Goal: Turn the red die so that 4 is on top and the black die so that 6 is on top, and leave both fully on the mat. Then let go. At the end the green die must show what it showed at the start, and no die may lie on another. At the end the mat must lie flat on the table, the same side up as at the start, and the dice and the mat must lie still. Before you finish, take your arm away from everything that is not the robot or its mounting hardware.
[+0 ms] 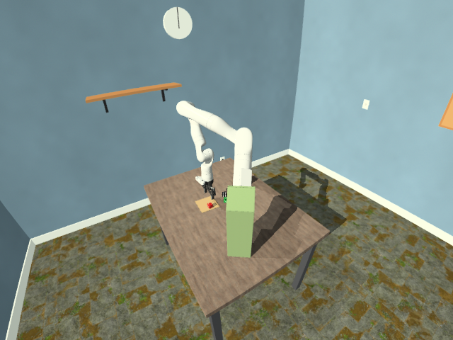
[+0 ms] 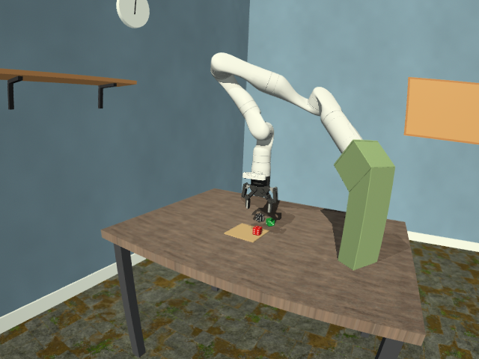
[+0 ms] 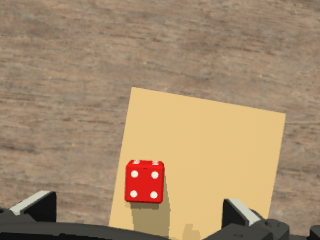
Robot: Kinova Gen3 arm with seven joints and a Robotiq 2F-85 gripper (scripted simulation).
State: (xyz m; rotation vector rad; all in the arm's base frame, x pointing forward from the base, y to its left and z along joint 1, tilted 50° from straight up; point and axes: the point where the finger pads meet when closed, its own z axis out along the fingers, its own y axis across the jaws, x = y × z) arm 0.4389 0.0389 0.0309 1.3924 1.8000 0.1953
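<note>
seen from the top view, the red die [image 1: 209, 205] sits on the tan mat [image 1: 203, 207] on the worktop [image 1: 204, 256]; the gripper [image 1: 209, 190] hangs above, next to the green die [image 1: 224, 200].

exterior view: jaws spread wide, holding nothing, above the red die. black and green die [image 2: 270, 221] lie off the mat, just beside its far edge.

wrist view: red die shows 4 on top, fully on the mat near one edge; both fingertips well apart from it.

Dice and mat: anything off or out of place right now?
The red die sits square on the mat, four up. The black die and green die sit off the mat on the table. The gripper is open above the red die.
</note>
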